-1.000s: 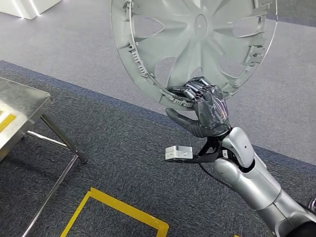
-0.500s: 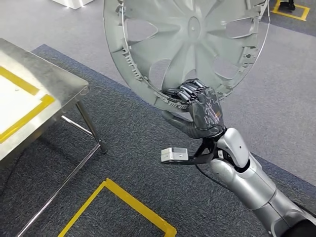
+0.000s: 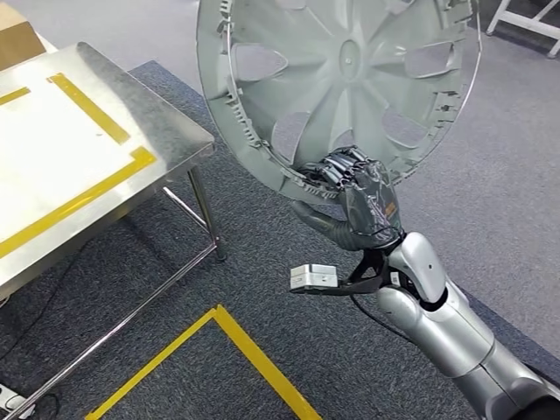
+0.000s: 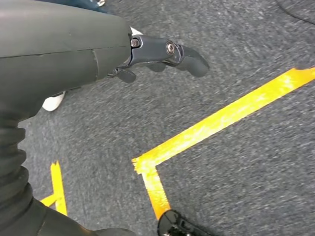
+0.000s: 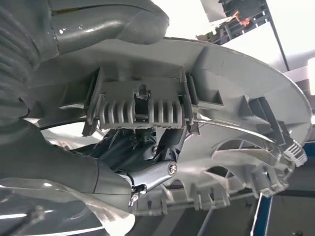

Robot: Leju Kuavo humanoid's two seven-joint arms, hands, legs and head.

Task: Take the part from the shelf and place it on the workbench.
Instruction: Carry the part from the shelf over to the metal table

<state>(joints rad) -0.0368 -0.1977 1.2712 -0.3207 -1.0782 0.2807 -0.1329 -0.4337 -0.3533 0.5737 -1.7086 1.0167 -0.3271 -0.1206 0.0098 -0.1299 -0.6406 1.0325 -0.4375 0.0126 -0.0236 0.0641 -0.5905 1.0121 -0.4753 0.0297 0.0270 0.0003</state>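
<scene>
The part is a large grey plastic wheel cover (image 3: 343, 79), held upright in the air at the upper middle of the head view with its ribbed inner side toward me. My right hand (image 3: 360, 197) grips its lower rim, fingers curled over the edge and thumb under it. Close up in the right wrist view, the cover's clips and ribs (image 5: 148, 105) lie between thumb and fingers. The steel workbench (image 3: 165, 131) with yellow tape lines stands at the left, apart from the cover. My left hand (image 4: 163, 51) hangs over the carpet, fingers apart and holding nothing.
Dark grey carpet with a yellow tape corner (image 3: 224, 319) lies below the cover. The workbench's thin steel legs (image 3: 205, 214) and crossbars reach down to the floor at the left. A cardboard-coloured object (image 3: 17, 39) sits at the far left top. White frame legs (image 3: 528, 17) stand at the top right.
The whole view has shifted: the workbench now takes up more of the left side and sits closer to the cover. My right hand keeps the same grip on the cover's rim.
</scene>
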